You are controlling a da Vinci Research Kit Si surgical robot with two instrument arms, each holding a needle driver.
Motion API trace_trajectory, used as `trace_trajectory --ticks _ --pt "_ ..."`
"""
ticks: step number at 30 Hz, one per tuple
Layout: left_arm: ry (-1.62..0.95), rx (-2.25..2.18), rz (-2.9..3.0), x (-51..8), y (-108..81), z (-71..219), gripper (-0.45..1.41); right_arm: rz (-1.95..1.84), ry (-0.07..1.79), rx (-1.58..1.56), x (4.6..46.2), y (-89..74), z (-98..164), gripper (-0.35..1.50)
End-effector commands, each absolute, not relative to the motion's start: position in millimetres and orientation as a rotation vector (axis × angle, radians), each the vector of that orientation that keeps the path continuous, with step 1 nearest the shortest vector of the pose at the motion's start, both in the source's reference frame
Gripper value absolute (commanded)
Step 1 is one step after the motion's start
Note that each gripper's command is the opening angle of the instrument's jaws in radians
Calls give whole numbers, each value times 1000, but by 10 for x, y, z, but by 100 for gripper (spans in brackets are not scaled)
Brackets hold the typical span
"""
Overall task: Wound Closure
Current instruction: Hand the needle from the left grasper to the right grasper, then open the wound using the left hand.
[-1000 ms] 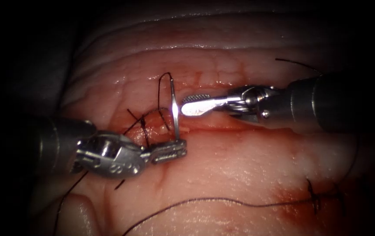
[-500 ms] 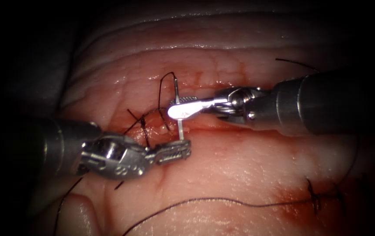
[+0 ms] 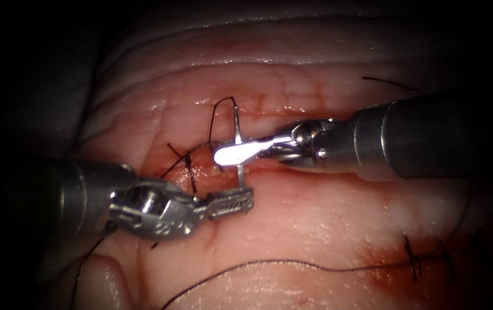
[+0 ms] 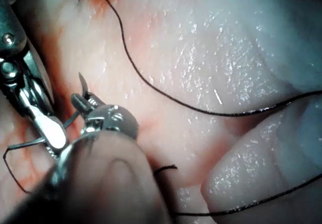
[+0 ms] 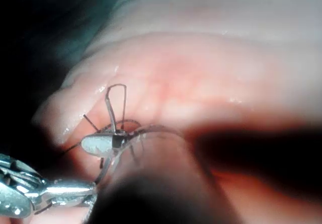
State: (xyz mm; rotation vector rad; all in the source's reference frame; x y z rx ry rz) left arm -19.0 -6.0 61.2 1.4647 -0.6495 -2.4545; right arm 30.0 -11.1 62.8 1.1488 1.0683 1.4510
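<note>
The curved needle (image 3: 237, 123) stands upright over the cut (image 3: 298, 167), free of the tissue (image 3: 327, 218). My left tool (image 3: 232, 202) is shut on its lower end, close to the tip, which pokes out past the jaws (image 4: 81, 80). My right tool (image 3: 232, 153) comes in from the right and is shut on the needle's middle. The same grip appears in the right wrist view (image 5: 103, 144), with the needle (image 5: 109, 108) rising above it. Black thread (image 3: 215, 117) leaves the needle's top end and loops down on the left.
A tied stitch (image 3: 189, 162) with short cut ends sits on the cut just left of the needle. Another stitch (image 3: 413, 261) lies lower right amid red fluid. A long thread (image 3: 292, 264) runs across the near tissue (image 4: 166, 93).
My right tool moved left with its jaws open, took the needle between them and shut on its middle. The left tool kept its grip and shifted slightly down and right.
</note>
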Motion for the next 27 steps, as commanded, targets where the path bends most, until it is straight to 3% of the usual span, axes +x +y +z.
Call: trace_trajectory --ticks 1,7,9,10,15,16,17,18,19,20,21,27 --pt "-648 1466 -2455 -197 -62 617 -45 1451 1074 1108 307 -111 634 -35" --pt "-631 1474 -2442 -196 -66 614 -45 1459 1089 1068 302 -106 638 -35" --pt "-597 1517 -2477 -196 -66 613 56 1460 1096 1062 300 -104 638 -35" --pt "-563 1557 -2514 -196 -65 612 88 1460 1099 1063 300 -103 639 -35" --pt "-369 1753 -2669 -183 -52 607 110 1422 1146 1018 289 -97 639 -35" --pt "-343 1775 -2682 -179 -48 606 104 1418 1155 1008 286 -95 639 -35" --pt "-318 1797 -2692 -176 -46 606 84 1407 1177 989 282 -93 639 -35" --pt "-295 1817 -2706 -172 -44 606 52 1398 1191 974 280 -92 639 -35" --pt "-192 1829 -2731 -164 -39 612 -13 1383 1221 935 273 -88 639 -35" --pt "-105 1797 -2748 -162 -37 616 -37 1371 1232 921 271 -88 640 -35" --pt "-33 1778 -2769 -161 -35 619 -45 1356 1248 903 270 -87 640 -35" --pt "215 1648 -2844 -156 -19 649 -45 1300 1315 832 271 -89 638 -35"
